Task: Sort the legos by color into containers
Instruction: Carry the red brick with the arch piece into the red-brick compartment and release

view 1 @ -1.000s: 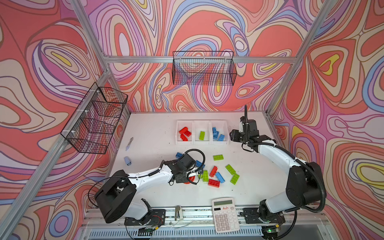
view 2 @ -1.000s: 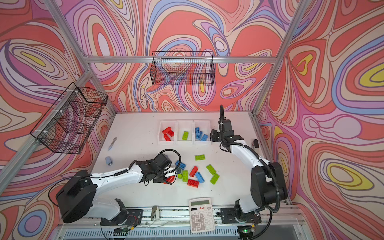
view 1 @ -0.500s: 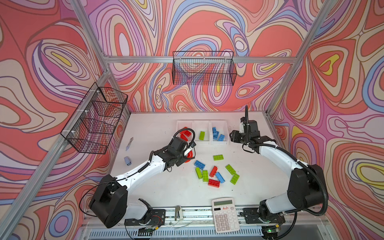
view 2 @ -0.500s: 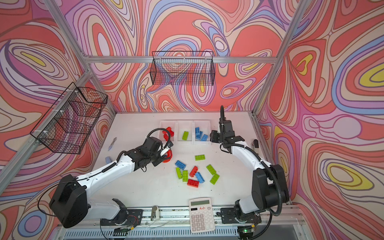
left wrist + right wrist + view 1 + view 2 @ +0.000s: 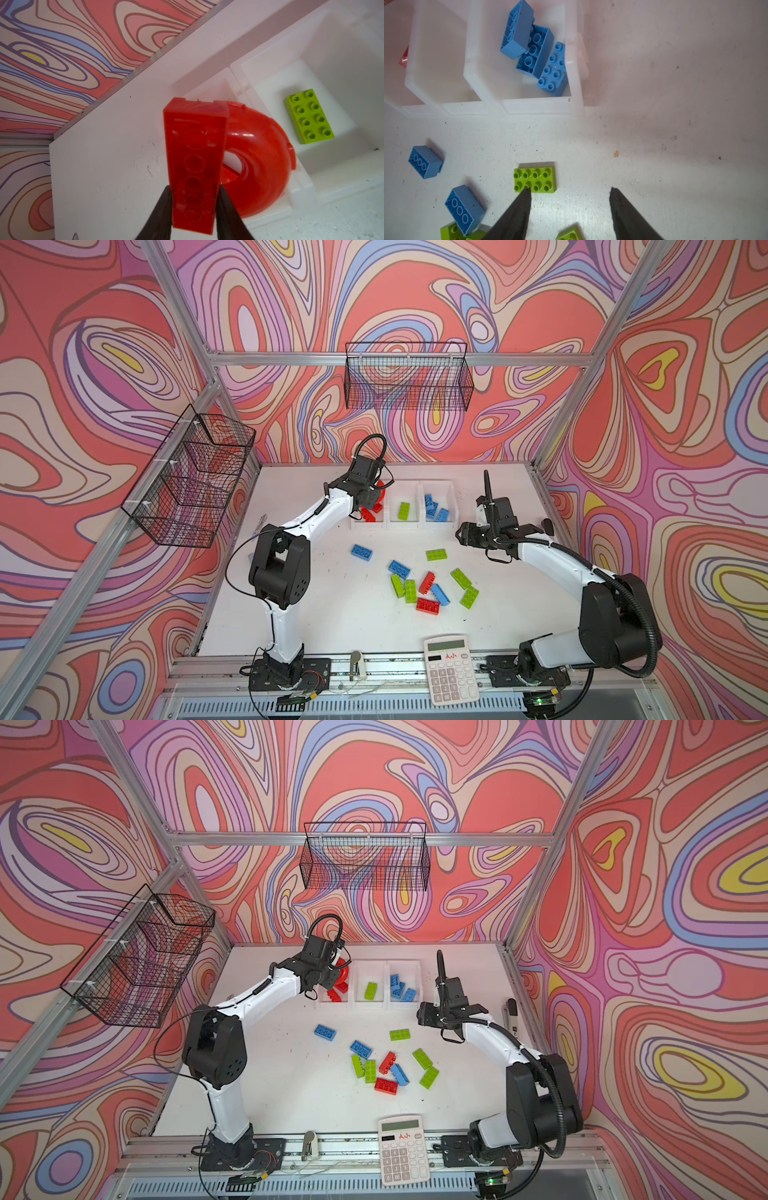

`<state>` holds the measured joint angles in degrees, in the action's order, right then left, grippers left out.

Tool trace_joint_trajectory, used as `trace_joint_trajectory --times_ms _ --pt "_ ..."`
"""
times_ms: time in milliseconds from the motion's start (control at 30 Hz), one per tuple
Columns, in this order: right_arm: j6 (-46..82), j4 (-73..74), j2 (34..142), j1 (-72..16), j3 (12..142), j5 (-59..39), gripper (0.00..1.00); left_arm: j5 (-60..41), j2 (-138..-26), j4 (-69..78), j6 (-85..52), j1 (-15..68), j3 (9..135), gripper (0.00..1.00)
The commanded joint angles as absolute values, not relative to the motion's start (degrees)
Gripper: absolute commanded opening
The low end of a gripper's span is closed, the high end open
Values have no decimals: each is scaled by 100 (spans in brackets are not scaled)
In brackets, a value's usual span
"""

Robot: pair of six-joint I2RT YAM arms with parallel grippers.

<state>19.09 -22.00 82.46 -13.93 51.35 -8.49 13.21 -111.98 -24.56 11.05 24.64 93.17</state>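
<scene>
Sorting partly done: containers [image 5: 403,525] hold some red, one green, three blue legos [image 5: 432,506]. Left claw [image 5: 194,189] clamps the red arch [image 5: 259,145] above the red-filled bin [image 5: 368,526]; right claw [image 5: 571,189] hangs apart, empty. Ten bricks [image 5: 428,605] wait on the counter [image 5: 332,614].

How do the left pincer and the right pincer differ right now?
Grip: the left pincer is shut on the red arch piece; the right pincer is open and holds nothing.
Place: the left pincer is at the left container; the right pincer is over the table, next to a lime brick.
Both have dark, tapered fingers.
</scene>
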Motion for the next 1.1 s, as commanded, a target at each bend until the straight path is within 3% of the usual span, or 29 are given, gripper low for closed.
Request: trace_joint_trajectory --times_ms 0,100,200,433,700,800,1067 --pt "1899 -2443 8095 -1528 5122 -827 65 1414 -11566 -2897 875 2380 9777 28" --pt "1920 -2507 8092 -1555 5157 -803 65 1421 -11859 -2965 835 2363 10048 30" --pt "1939 -2550 8086 -1582 5199 -789 66 1538 -12007 -3030 776 2364 10227 50" --pt "1881 -2712 8290 -1889 5326 -631 67 1573 -11587 -2816 711 2348 10112 67" --pt "1905 -2804 8451 -2161 5446 -525 67 1654 -10583 -2562 871 2284 9432 67" --pt "1965 -2720 8480 -2201 5508 -492 66 1224 -10258 -2344 1061 2291 8930 66" --pt "2122 -2562 8600 -2268 5603 -522 64 879 -10729 -2230 1841 2484 8884 64"
